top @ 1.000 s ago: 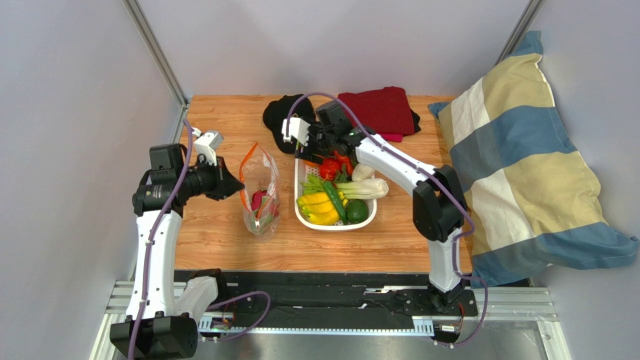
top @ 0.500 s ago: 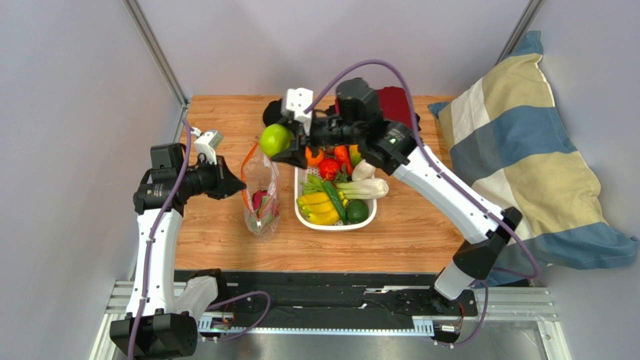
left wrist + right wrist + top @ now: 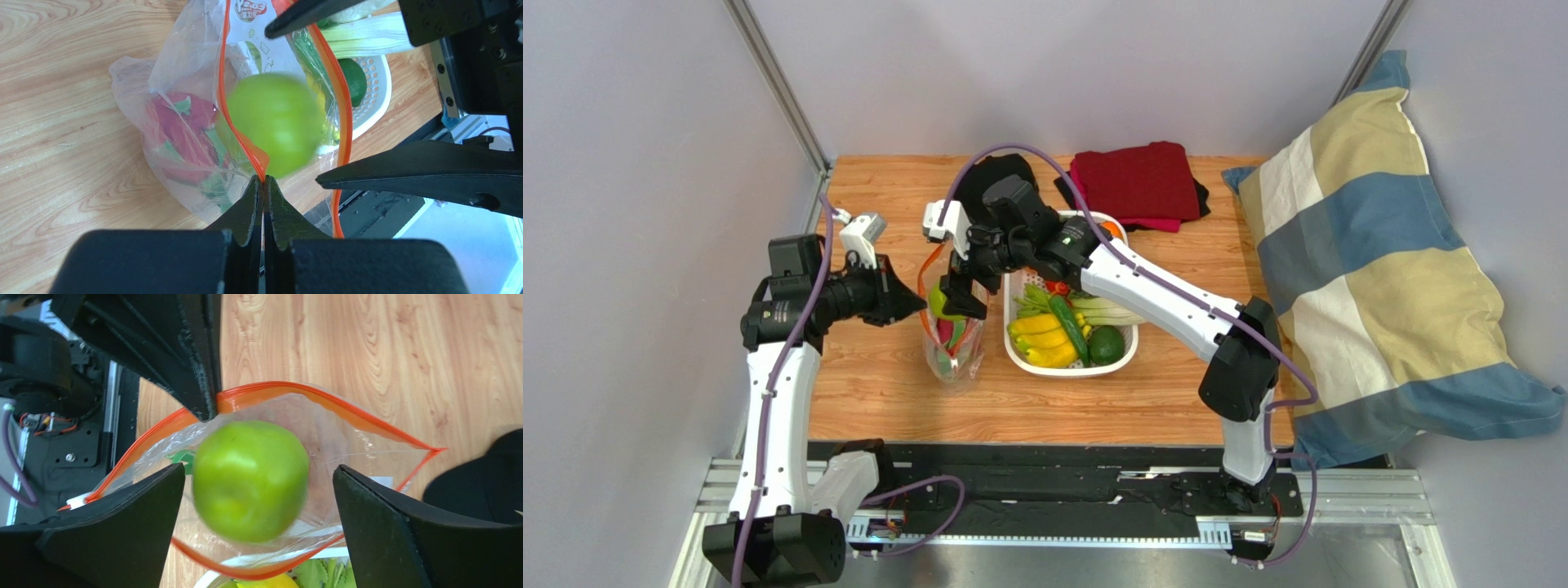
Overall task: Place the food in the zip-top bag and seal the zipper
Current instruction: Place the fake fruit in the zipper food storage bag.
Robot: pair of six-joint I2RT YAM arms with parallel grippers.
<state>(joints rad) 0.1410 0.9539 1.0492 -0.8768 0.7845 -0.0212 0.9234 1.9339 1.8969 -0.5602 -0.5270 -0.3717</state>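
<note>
While the left gripper [image 3: 264, 182] pinches the zipper [image 3: 241, 142] of the zip-top bag [image 3: 153, 92], the round green fruit [image 3: 250, 479] is free between the spread fingers [image 3: 393, 536] of the right gripper [image 3: 259, 471], directly over the open mouth.

We see the clear bag [image 3: 344, 441] with its mouth upward and its red zipper [image 3: 380, 430] gaping wide open. A round green fruit [image 3: 250, 479], blurred, is in the mouth; a pink dragon fruit [image 3: 178, 131] lies inside, lower down.

A brown wooden table [image 3: 879, 392] is holding everything. A crinkly clear plastic bag with a red strip [image 3: 952, 355] is sitting right under the right claw [image 3: 955, 303]. A white slotted plastic basket [image 3: 1059, 370] is sitting just right of the claw. A folded dark red cloth [image 3: 1140, 181] and a black cloth [image 3: 971, 184] are lying farther back, behind the claw.
</note>
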